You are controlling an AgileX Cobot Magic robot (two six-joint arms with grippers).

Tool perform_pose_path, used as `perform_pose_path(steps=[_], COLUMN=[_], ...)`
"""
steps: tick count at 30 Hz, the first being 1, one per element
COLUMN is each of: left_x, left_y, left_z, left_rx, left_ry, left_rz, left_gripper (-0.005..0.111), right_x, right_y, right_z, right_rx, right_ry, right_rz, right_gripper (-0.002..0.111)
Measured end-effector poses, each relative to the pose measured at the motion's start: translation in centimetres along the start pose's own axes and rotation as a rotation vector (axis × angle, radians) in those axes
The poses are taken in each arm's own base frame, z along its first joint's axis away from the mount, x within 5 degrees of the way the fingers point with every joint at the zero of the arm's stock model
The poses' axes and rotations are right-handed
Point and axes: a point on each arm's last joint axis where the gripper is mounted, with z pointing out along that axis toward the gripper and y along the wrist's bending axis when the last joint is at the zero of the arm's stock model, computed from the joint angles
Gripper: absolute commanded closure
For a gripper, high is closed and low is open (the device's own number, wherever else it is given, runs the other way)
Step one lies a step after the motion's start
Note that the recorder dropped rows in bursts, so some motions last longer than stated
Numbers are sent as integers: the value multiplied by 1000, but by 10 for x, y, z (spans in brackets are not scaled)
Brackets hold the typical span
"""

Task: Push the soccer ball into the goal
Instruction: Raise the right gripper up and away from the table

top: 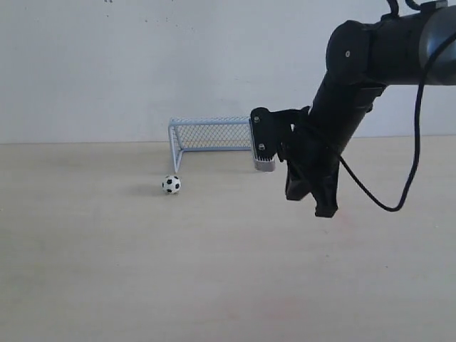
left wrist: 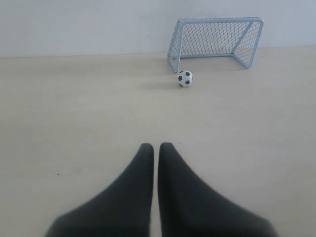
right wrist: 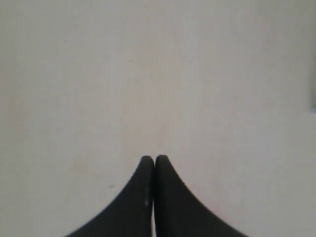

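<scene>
The soccer ball (top: 171, 184) (left wrist: 185, 78), tiny, white with black patches, rests on the table just in front of the goal's left post. The goal (top: 210, 120) (left wrist: 217, 20), pale blue frame with mesh, stands at the back against the wall with its opening facing forward. My right arm hides its right end in the exterior view. My right gripper (top: 325, 209) (right wrist: 154, 158) is shut and empty, pointing down above the table to the right of the ball. My left gripper (left wrist: 156, 145) is shut and empty, well short of the ball, and does not show in the exterior view.
The pale wooden table (top: 142, 271) stretches wide around the ball. A white wall (top: 107, 71) rises right behind the goal. The right arm's black cable (top: 385, 206) loops down beside the arm.
</scene>
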Motion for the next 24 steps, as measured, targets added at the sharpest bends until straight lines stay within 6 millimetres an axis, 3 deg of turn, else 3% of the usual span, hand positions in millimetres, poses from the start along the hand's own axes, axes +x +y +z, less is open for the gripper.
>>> perform_pose_path(steps=[8,16,24], left_x=[0,0,0], left_y=[0,0,0], left_z=[0,0,0], left_rx=[0,0,0], left_ry=[0,0,0], left_rz=[0,0,0], left_gripper=[102,102,102], right_x=[15,16,7], right_y=[44,89,103], right_z=[-12,-29,-29], right_rx=[-94,-120,-229], right_ry=[47,-90,-197], right_rz=[105,288,428], right_gripper=[109,109,109])
